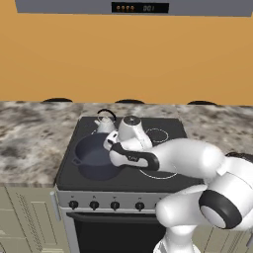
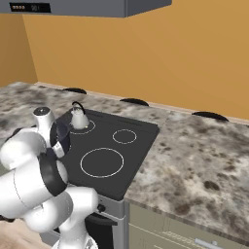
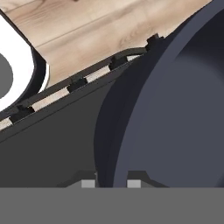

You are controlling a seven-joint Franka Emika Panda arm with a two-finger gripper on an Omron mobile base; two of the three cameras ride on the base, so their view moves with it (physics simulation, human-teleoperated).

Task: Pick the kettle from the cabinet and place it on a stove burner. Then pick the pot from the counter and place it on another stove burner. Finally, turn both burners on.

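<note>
The dark navy pot (image 1: 91, 155) is over the front left burner of the black cooktop (image 1: 168, 123); I cannot tell whether it rests on the glass. My gripper (image 1: 110, 146) is shut on its right rim. In the hand view the pot's wall (image 3: 175, 109) runs between the two fingertips of the gripper (image 3: 111, 183). The small silver kettle (image 1: 105, 123) stands upright on the back left burner, just behind the pot. In the right base view the kettle (image 2: 78, 116) sits on its ring and the pot (image 2: 62, 135) is half hidden by my arm. The cabinet is below the counter.
Two white burner rings (image 2: 124, 136) (image 2: 101, 162) lie bare on the right half of the cooktop. Black knobs (image 1: 94, 204) line the stove front. The marble counter (image 2: 194, 155) extends on both sides. A range hood (image 1: 138, 7) hangs above.
</note>
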